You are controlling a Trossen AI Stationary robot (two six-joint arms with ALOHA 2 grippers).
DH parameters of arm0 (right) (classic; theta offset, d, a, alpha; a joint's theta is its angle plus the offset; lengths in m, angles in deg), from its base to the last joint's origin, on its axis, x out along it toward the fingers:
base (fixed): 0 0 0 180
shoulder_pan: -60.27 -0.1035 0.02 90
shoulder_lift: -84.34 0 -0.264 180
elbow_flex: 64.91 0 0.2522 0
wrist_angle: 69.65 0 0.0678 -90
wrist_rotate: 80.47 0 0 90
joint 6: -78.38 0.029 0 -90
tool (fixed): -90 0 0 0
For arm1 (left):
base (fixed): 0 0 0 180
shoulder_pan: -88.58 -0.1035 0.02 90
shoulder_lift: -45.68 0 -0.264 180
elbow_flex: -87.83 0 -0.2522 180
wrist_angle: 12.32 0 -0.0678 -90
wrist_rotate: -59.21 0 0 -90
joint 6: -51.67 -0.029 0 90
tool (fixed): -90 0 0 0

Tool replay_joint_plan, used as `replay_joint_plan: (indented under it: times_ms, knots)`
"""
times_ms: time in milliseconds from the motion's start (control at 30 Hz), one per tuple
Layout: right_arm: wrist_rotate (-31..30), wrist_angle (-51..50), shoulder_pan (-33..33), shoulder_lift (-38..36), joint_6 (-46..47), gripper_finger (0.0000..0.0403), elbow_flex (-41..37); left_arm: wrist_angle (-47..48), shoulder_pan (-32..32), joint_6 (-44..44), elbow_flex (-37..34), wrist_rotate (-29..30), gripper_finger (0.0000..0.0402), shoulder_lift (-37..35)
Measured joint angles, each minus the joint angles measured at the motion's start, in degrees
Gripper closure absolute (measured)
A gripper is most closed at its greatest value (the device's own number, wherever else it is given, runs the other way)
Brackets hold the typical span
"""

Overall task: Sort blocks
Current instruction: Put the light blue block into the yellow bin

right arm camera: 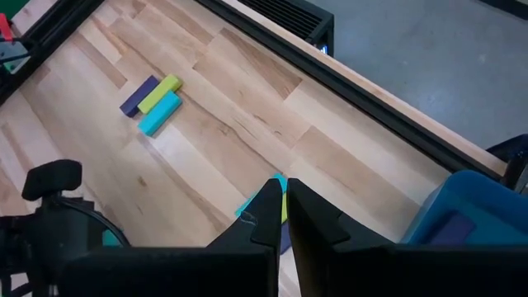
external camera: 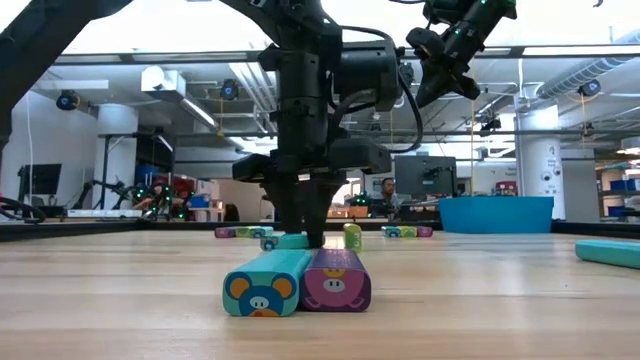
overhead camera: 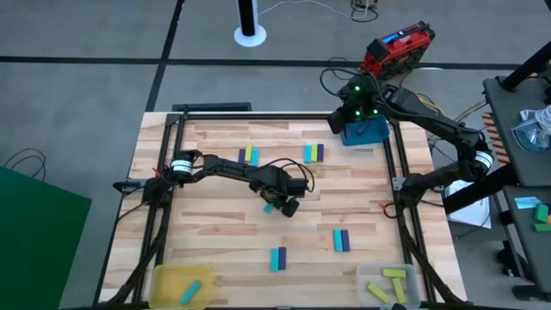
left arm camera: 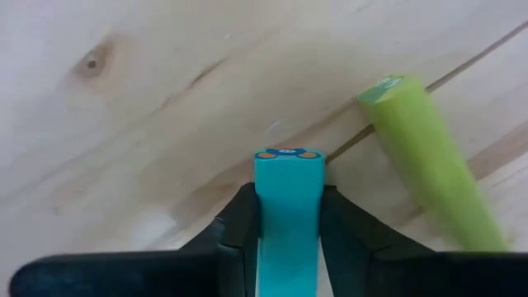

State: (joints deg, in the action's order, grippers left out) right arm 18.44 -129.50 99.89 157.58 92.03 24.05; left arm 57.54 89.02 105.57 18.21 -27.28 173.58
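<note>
A cyan block (left arm camera: pixel 288 210) sits clamped between the left gripper's fingers (left arm camera: pixel 235 231) near the worktop's (overhead camera: pixel 224 224) middle, with a yellow-green block (left arm camera: pixel 429 157) lying just beside it. Other cyan, yellow-green and purple blocks lie flat in small side-by-side clusters (overhead camera: pixel 250 155) (overhead camera: pixel 313 153) (overhead camera: pixel 342 240) (overhead camera: pixel 278 258) around the worktop.

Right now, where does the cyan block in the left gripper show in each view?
High view: cyan block at table centre, in the left gripper.
Low view: centre, under the dark arm.
Left wrist view: bottom centre, between the fingers.
Right wrist view: cannot tell.
Shared landmark: the left gripper.
</note>
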Motion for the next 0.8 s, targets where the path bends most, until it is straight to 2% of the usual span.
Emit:
replay_joint_plan:
  times_ms: [200, 367, 533, 700, 800]
  knots:
    - [-0.04, 0.04, 0.00, 0.00, -0.30, 0.0390, 0.00, 3.32, -0.38, -2.47, 0.07, 1.23, 0.0321, -4.42]
    - [-0.07, 0.05, 0.00, 0.00, -0.79, 0.0390, 0.00, 9.03, -0.36, -4.84, 0.08, 1.65, 0.0320, -10.57]
    - [-0.08, 0.09, 0.00, 0.02, -0.94, 0.0390, -0.33, 12.62, 0.29, -9.32, -0.26, 2.16, 0.0319, -19.63]
    - [-0.07, 0.06, 0.00, 0.02, -1.25, 0.0390, -0.48, 17.98, 2.47, -2.87, -1.41, 2.22, 0.0319, -26.95]
    - [-0.06, 0.07, 0.00, 0.02, -1.25, 0.0390, -0.52, 21.34, 7.71, 2.30, -1.78, 2.02, 0.0318, -31.22]
